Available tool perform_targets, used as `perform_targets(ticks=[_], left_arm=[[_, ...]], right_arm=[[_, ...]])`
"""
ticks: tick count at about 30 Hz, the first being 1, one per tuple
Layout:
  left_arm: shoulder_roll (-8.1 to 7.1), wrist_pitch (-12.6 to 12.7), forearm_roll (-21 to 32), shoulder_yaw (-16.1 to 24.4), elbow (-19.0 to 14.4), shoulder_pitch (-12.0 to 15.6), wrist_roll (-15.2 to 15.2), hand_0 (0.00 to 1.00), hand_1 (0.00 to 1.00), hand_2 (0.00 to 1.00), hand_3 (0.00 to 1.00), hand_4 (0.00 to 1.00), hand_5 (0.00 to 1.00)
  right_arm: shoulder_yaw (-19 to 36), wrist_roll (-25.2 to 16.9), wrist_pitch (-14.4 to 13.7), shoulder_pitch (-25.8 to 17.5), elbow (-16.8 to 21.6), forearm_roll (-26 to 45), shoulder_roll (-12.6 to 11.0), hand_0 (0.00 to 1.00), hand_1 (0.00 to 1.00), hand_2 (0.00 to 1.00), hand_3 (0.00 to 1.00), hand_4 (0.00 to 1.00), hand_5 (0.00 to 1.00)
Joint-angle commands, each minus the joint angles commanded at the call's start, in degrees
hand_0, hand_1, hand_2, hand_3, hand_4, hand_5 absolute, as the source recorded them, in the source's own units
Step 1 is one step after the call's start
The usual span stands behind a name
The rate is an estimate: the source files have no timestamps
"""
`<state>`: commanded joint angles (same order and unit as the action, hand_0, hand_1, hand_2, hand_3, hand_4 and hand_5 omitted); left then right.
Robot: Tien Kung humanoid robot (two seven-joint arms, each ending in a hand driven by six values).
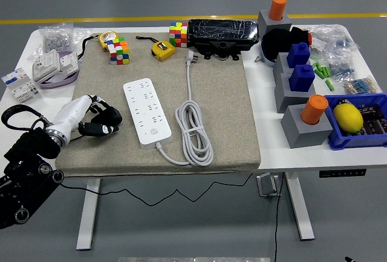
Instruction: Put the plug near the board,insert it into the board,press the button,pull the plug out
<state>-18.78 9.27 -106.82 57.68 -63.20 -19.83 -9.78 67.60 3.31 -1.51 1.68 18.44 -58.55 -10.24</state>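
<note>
Plug [189, 57] lies loose at the beige felt mat's [230, 111] far edge, its white cord coiled beside the board [147, 112].
Left hand [100, 120] rests left of the flat white board, fingers curled, holding nothing; blue bin [357, 140] on the counter [302, 153] holds 1 lemon [347, 117].

You've got the mat [224, 117] on the tabletop [266, 153], power strip [147, 112] left of centre on it. Its cable coil [195, 130] lies just right of the strip, plug [190, 57] at the mat's far edge. Left robot hand [100, 118] sits on the mat left of the strip. Rubik's cube near far-left corner. Bin [357, 123] at the right edge.
</note>
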Motion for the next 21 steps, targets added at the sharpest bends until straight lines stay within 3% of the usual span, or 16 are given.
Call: perform_targets(ticks=[4,5,15,21], left_arm=[[0.05,0.1,-0.4,-0.1,-0.1,-0.1,-0.2,0.539,0.475,0.507,0.557,0.820,0.108],[0.05,0.3,-0.5,-0.1,-0.1,-0.1,-0.2,0.450,0.422,0.482,0.539,0.745,0.061],[-0.14,0.1,0.5,-0.4,-2.2,-0.6,1.6,0.422,0.396,0.460,0.522,0.707,0.022],[-0.90,0.3,1.6,-3.4,-3.4,-2.7,3.3,0.427,0.399,0.456,0.521,0.684,0.006]], right_arm=[[-0.1,0.0,0.0,0.0,0.0,0.0,0.0,0.654,0.657,0.663,0.578,0.998,0.562],[-0.1,0.0,0.0,0.0,0.0,0.0,0.0,0.654,0.656,0.663,0.578,0.998,0.562],[0.0,0.0,0.0,0.0,0.0,0.0,0.0,0.653,0.657,0.662,0.578,0.998,0.562],[-0.1,0.0,0.0,0.0,0.0,0.0,-0.1,0.654,0.656,0.663,0.578,0.998,0.562]])
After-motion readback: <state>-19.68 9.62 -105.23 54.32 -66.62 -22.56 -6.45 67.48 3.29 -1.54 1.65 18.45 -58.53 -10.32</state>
